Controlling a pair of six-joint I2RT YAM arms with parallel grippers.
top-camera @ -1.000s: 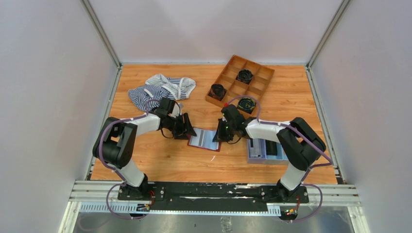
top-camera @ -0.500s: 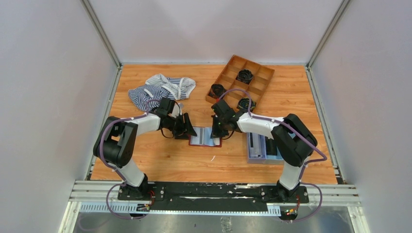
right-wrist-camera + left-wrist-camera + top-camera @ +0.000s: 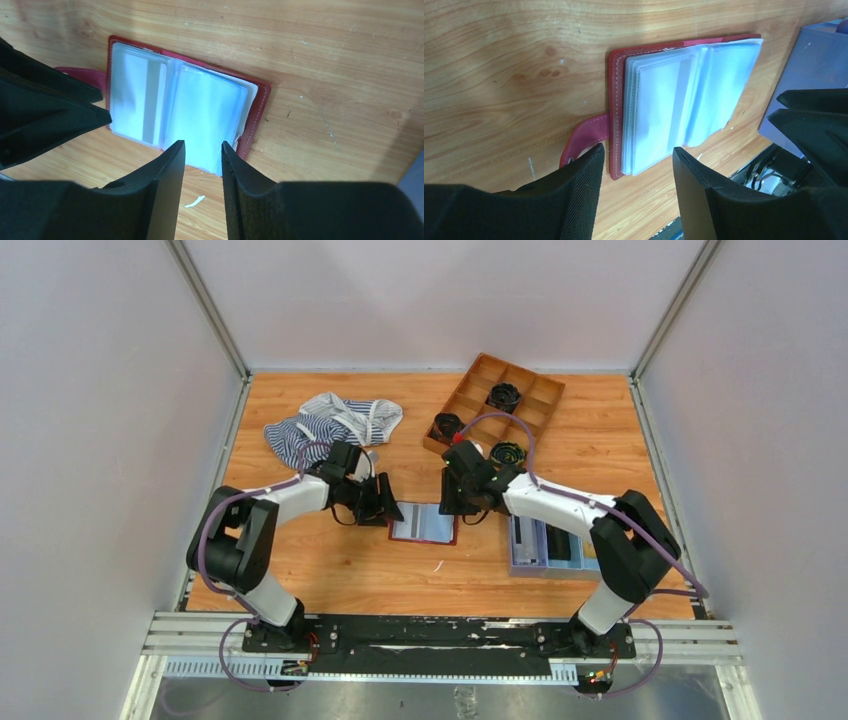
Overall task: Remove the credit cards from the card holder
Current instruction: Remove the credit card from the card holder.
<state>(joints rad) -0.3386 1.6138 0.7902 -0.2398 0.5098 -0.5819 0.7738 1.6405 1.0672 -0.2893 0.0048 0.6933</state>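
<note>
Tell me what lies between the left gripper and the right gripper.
The open card holder lies flat on the table between the left gripper and the right gripper. The top view shows this best.

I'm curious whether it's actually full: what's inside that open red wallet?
The wallet lies open, showing stacked clear plastic sleeves. One sleeve holds a pale card with a grey stripe. Whether the sleeves underneath hold more cards is hidden.

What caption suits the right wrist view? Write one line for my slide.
Right gripper, jaws apart, above the edge of the open maroon card holder lying flat on the wooden table.
</note>
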